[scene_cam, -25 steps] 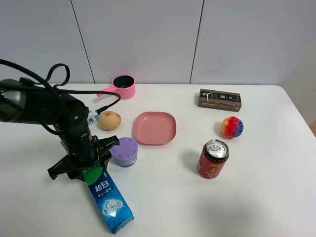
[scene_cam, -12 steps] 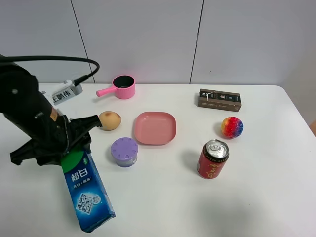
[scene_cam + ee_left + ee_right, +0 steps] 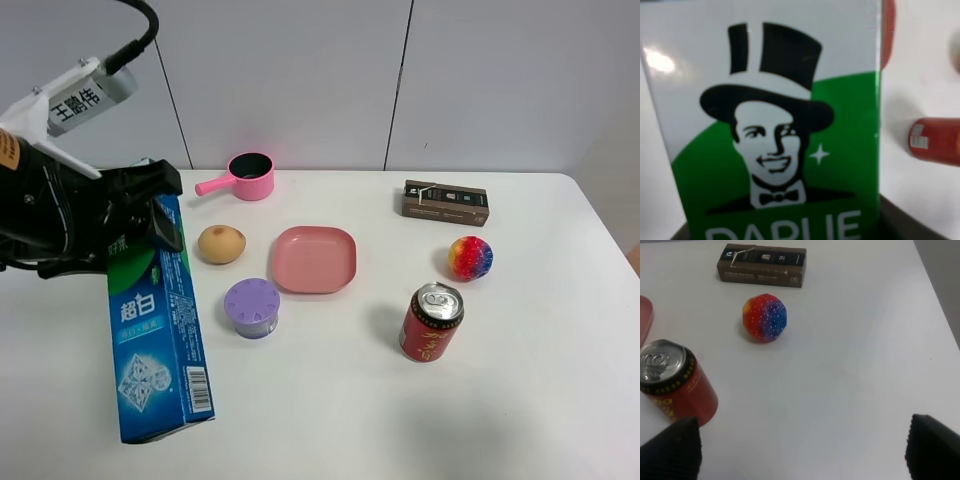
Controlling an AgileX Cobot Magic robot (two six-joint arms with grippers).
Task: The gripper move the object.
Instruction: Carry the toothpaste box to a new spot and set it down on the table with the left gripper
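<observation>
The long green-to-blue toothpaste box (image 3: 155, 320) hangs lengthwise in the air over the table's left side, green end up. My left gripper (image 3: 125, 235), black with a white label tag (image 3: 85, 95), is shut on the box's green upper end. In the left wrist view the box (image 3: 775, 140) fills the picture, showing the top-hatted man's face and white "DARLIE" lettering. My right gripper (image 3: 800, 450) does not show in the high view. In the right wrist view its two black fingertips (image 3: 670, 447) stand wide apart over bare table, empty.
On the white table (image 3: 560, 400) are a pink pot (image 3: 250, 176), an egg-like brown object (image 3: 221, 243), a pink plate (image 3: 315, 259), a purple round tin (image 3: 251, 306), a red can (image 3: 431, 321), a coloured ball (image 3: 470, 257) and a dark brown box (image 3: 445, 202).
My left gripper has risen and moved left with the toothpaste box. The box has left the table and now hangs aslant, nearer the high camera.
</observation>
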